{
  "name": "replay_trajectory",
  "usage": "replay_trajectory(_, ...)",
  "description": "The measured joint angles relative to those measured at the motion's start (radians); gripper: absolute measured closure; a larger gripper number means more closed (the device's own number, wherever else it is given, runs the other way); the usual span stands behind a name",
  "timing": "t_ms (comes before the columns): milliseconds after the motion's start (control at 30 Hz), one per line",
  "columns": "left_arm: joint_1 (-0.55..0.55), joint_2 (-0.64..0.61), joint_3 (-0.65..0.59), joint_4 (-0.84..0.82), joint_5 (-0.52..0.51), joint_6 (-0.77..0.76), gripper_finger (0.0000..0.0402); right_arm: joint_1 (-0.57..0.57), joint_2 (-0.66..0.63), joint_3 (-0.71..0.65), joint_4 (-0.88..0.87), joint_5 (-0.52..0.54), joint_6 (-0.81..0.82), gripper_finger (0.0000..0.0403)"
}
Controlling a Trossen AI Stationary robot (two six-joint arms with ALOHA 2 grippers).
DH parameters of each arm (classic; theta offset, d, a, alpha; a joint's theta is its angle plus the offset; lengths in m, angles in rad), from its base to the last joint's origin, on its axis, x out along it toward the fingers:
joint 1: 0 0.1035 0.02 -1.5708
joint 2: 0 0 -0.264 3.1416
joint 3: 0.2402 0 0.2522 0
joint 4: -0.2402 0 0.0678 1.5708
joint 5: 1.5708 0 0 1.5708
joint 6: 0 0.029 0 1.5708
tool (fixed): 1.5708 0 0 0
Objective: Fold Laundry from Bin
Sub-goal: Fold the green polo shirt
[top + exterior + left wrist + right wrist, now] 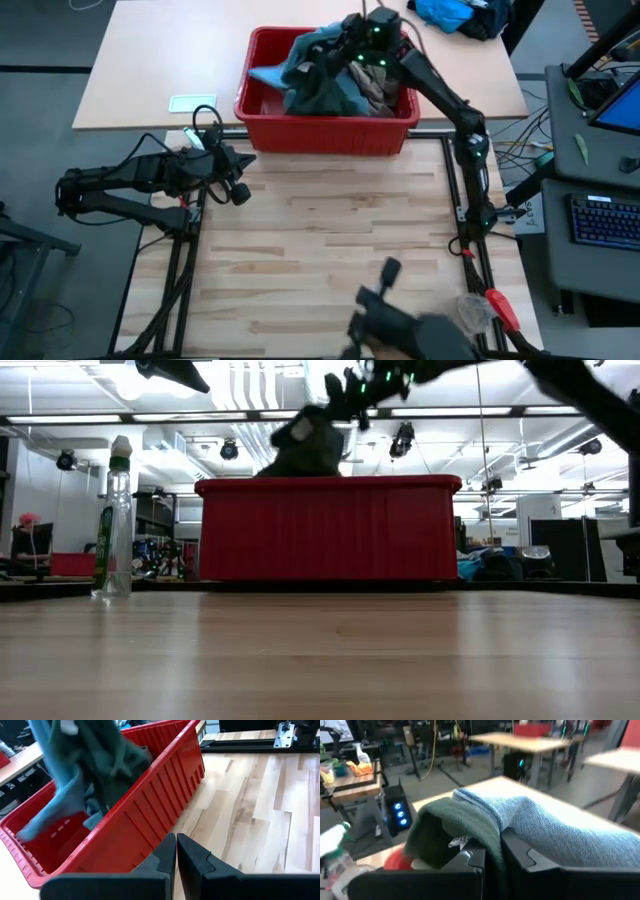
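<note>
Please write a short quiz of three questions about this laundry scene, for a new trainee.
1. True or false: the right end effector is shut on the laundry above the red bin.
2. Which cloths show pinched between the right fingers in the right wrist view? A) dark green and light blue B) white and yellow C) only black
3. Fill in: the left end effector waits with its fingers ____, over the wooden table, beside the bin.

Key
1. True. The laundry hangs from it over the bin.
2. A. A dark green piece lies folded over the light blue denim.
3. Shut, and holding nothing.
</note>
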Motion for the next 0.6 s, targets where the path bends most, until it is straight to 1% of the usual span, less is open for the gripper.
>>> replay_trajectory(67, 0.0, 0.0, 0.0, 0.0, 0.0, 0.0, 0.0402, 0.03, -0.044, 0.0, -0.021, 0.024, -0.019, 0.0382)
replay_trajectory(133, 0.0, 0.0, 0.0, 0.005, 0.0, 0.0, 0.0402, 0.061, -0.081, 0.0, -0.044, 0.073, -0.038, 0.0382)
replay_trajectory(167, 0.0, 0.0, 0.0, 0.009, 0.0, 0.0, 0.0402, 0.077, -0.097, 0.0, -0.055, 0.121, -0.059, 0.0382)
replay_trajectory(267, 0.0, 0.0, 0.0, 0.017, 0.0, 0.0, 0.0402, 0.111, -0.116, 0.0, -0.092, 0.312, -0.142, 0.0383)
replay_trajectory(333, 0.0, 0.0, 0.0, 0.022, 0.0, 0.0, 0.0402, 0.11, -0.109, -0.001, -0.128, 0.392, -0.163, 0.0383)
replay_trajectory(400, 0.0, 0.0, 0.0, 0.022, 0.001, -0.002, 0.0402, 0.098, -0.083, -0.001, -0.18, 0.409, -0.14, 0.0383)
replay_trajectory(500, 0.0, 0.0, 0.0, 0.02, 0.002, -0.012, 0.0402, 0.075, -0.016, -0.002, -0.287, 0.388, -0.075, 0.0383)
replay_trajectory(600, 0.0, 0.0, 0.0, 0.008, 0.003, -0.023, 0.0402, 0.047, 0.057, -0.006, -0.373, 0.34, -0.02, 0.0362)
